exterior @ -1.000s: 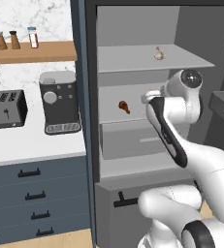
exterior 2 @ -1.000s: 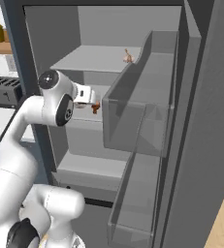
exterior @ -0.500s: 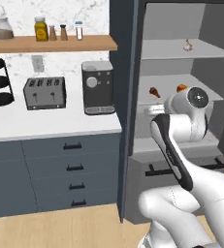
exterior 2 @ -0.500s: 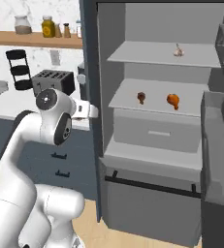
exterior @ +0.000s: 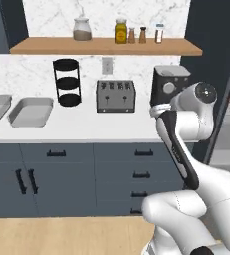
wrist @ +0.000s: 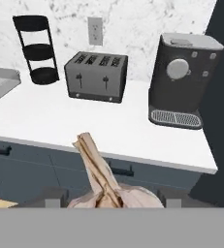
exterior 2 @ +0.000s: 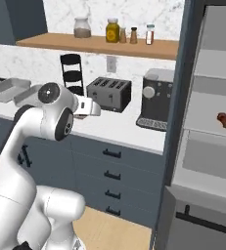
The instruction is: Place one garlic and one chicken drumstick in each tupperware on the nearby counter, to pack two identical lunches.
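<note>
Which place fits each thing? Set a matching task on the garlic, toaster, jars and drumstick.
Things:
1. garlic
2. toaster
3. jars
4. drumstick

Places:
A. on the wooden wall shelf
B. on a fridge shelf
C. in the robot's hand
D. on the white counter, left of the coffee machine

Pairs: 1-C, 2-D, 3-A, 4-B

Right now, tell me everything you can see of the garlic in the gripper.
The garlic sits low in the hand view, between the two grey fingertips of the gripper. Its pale, papery, pinkish-white bulb is cut off below by the flat grey band across the bottom of the picture; a tan, dried, ribbed stalk rises from it, leaning up and left. It looks whole and unpeeled. It hangs over the front of the white counter, apart from it. Whether the fingertips press its sides is hidden.
</note>
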Tool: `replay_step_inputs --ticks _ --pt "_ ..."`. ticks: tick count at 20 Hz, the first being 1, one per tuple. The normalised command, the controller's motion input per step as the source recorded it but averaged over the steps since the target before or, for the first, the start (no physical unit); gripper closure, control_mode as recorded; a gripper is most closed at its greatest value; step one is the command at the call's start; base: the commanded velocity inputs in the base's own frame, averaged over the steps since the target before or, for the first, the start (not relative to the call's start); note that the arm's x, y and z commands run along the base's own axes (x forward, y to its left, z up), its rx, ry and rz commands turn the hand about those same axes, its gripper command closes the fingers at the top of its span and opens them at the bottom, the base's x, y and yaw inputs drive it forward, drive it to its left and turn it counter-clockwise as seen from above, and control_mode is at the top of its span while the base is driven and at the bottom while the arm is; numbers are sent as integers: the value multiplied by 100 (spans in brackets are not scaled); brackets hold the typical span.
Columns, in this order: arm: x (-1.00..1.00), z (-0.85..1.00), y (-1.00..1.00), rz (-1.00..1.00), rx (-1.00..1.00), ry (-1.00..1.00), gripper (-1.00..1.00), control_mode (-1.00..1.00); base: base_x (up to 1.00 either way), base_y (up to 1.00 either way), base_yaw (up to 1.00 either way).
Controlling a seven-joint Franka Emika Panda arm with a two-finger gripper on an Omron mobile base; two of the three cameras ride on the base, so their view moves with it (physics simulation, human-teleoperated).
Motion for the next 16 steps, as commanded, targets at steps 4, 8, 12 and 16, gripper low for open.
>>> replay_step_inputs --ticks 4,8,12,16 --pt "0 0 0 0 0 0 100 100 74 100 32" --pt "0 0 0 0 0 0 100 100 100 100 16" --pt "0 0 0 0 0 0 100 100 100 100 1" --pt "0 0 0 0 0 0 100 100 98 100 -6"
